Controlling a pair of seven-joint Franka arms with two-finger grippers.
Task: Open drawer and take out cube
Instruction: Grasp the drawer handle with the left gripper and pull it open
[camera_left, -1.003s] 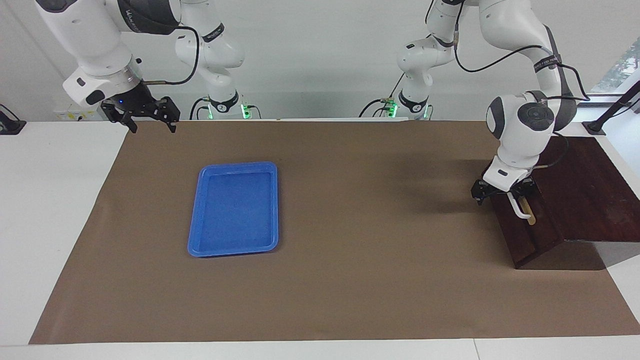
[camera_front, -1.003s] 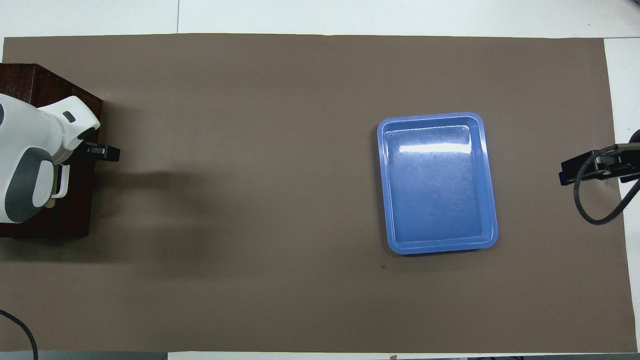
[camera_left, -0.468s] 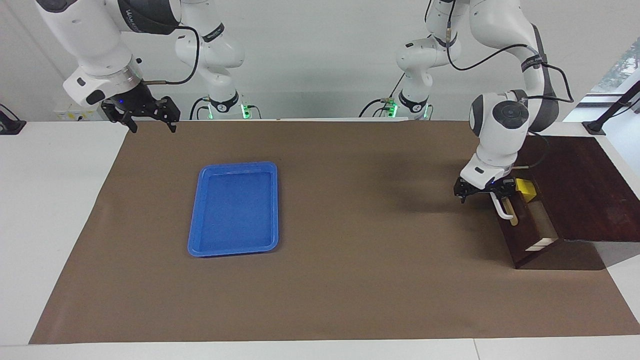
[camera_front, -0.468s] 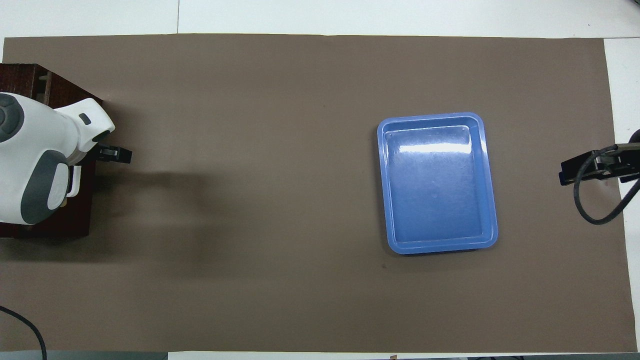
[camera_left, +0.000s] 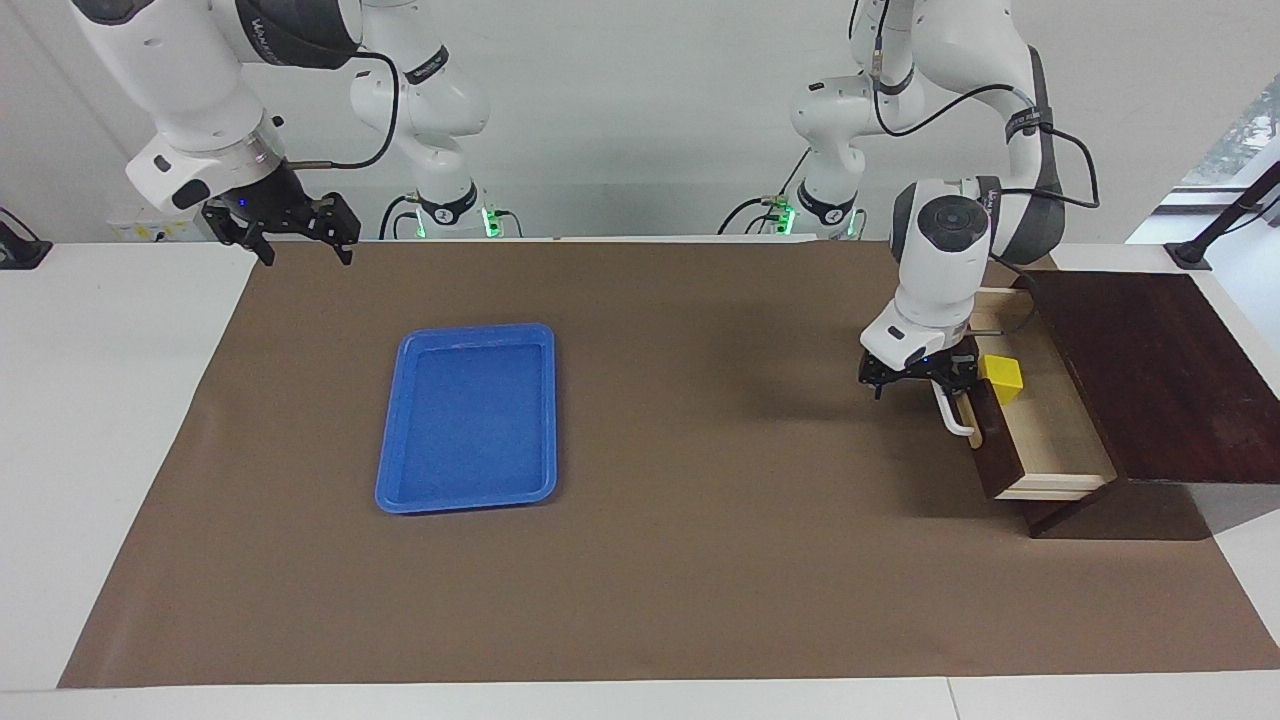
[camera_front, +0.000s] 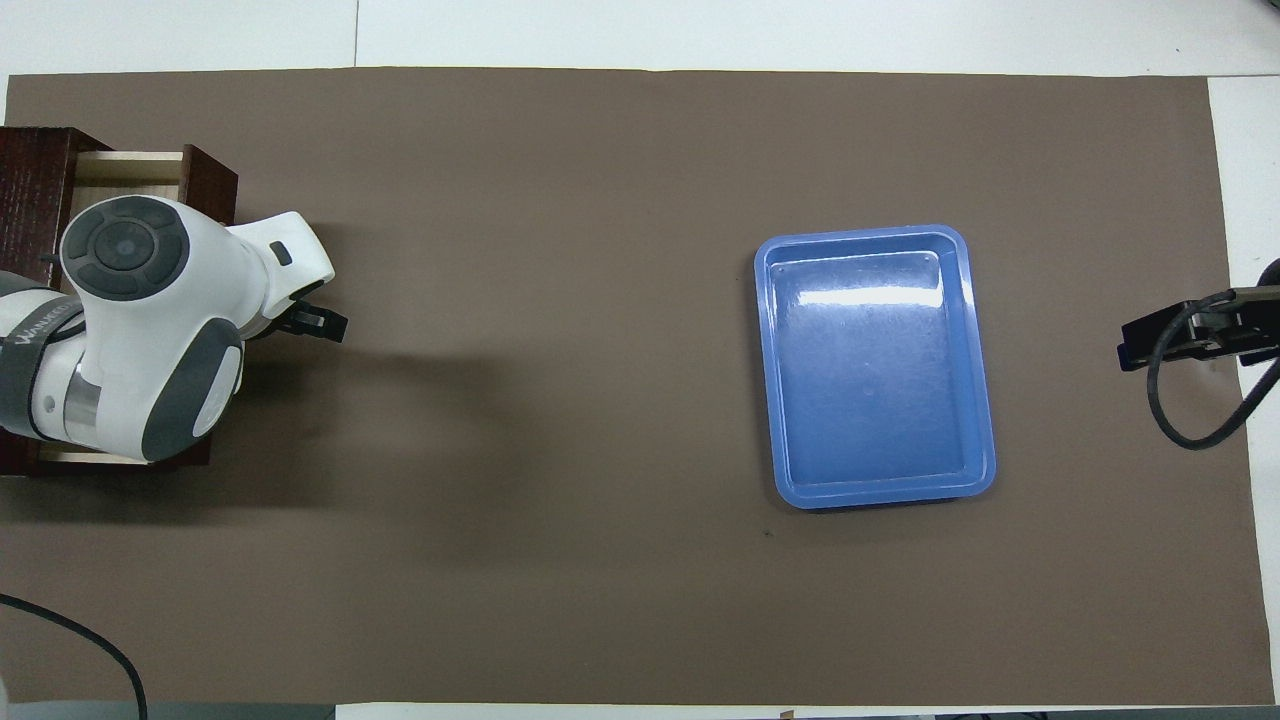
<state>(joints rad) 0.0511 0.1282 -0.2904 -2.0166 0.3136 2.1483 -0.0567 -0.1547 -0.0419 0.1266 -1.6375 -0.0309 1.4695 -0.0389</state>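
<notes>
Table (camera_left: 120, 420): we see a white top, most of it covered by a brown mat (camera_left: 700, 560) on which the things of the scene rest.

Wooden box (camera_left: 1150, 370): we find this dark brown cabinet at the left arm's end of the table, its flat top facing up.

Drawer (camera_left: 1050, 440): it stands pulled well out of the box toward the middle of the table; its pale wood floor lies open to us, and its dark front panel carries a white bar handle (camera_left: 950, 412).

Tray (camera_left: 470, 415): this blue plastic tray lies flat on the mat toward the right arm's end, well apart from the box; we see nothing in it.

Left arm: it comes down over the drawer's front, and in the overhead view its white body hides most of the drawer.

Left gripper (camera_left: 918, 372): it sits at the handle. We read its fingers as spread, one on each side of the bar, but we cannot tell whether they press on it.

Right arm: it waits at its own end of the table.

Right gripper (camera_left: 297, 240): it hangs over the edge of the mat at the right arm's end, fingers apart, holding nothing.

Cube (camera_left: 1002, 379): this small yellow block sits inside the open drawer, just beside the front panel, near the middle of its length, close by the left gripper.
</notes>
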